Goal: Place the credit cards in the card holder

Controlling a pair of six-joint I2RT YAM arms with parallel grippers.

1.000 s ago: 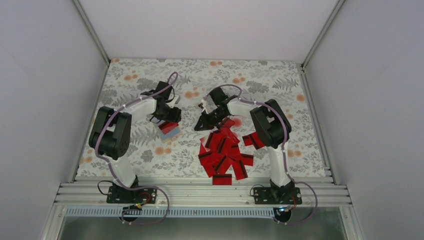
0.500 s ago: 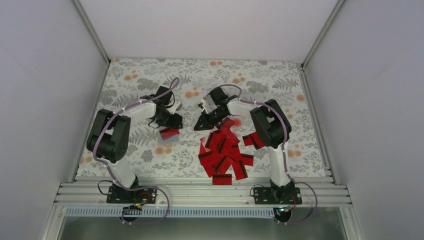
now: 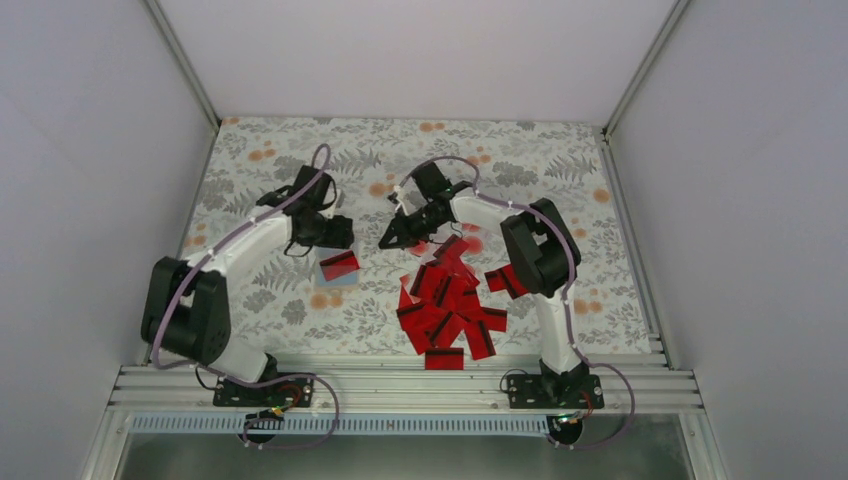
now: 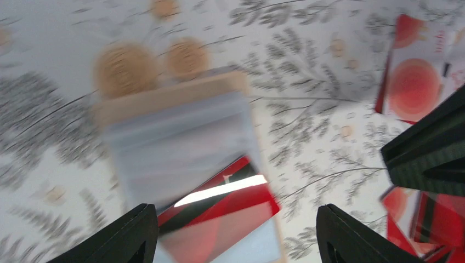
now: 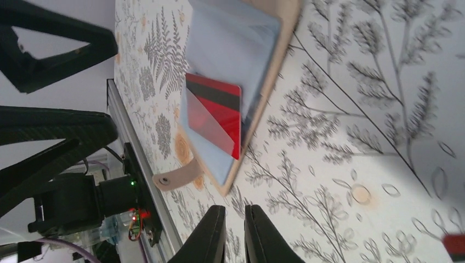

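Left of the table's (image 3: 215,160) middle, the holder (image 4: 170,137) lies flat and open on the cloth (image 3: 560,150), its clear pocket facing up and its snap tab (image 5: 174,176) toward the near edge. One red card (image 4: 225,211) rests at the pocket's near end. It looks partly tucked under the plastic, but blur hides whether it is fully seated. The left claw (image 4: 234,219) hangs just above that end with its jaws spread wide on either side of the card, gripping nothing. The right claw (image 5: 234,211) hovers just right of the holder, pinched nearly closed with no card visible between its fingers. By this showing, the task is barely begun: one card is at the holder and the rest are loose. A pile (image 3: 448,310) of red cards sprawls right of the middle toward the near edge, a few lie apart at its right side, and a pale card (image 4: 415,82) with a red blot sits at its far end. Each of these has yet to be lifted, carried across and slid in. The cloth is pale, printed with grey ferns and orange flowers, and covers the table from edge to edge. Plain white walls (image 3: 400,50) close in three sides, metal posts (image 3: 180,60) run up the far corners, and a ribbed metal rail (image 3: 400,385) along the near edge carries both arm bases.
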